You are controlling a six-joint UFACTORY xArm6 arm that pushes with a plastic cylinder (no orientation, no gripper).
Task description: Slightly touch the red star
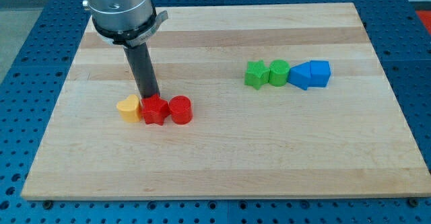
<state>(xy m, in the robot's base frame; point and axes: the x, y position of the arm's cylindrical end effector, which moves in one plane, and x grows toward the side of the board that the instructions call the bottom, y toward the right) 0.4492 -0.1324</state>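
Note:
The red star lies on the wooden board at the view's lower left, in a row between a yellow heart-shaped block on its left and a red cylinder on its right. My tip stands just behind the red star, at its top edge, touching it or nearly so. The rod rises from there to the grey arm end at the view's top left.
A second row lies at the view's right: a green star, a green cylinder, and two blue blocks side by side. The board sits on a blue perforated table.

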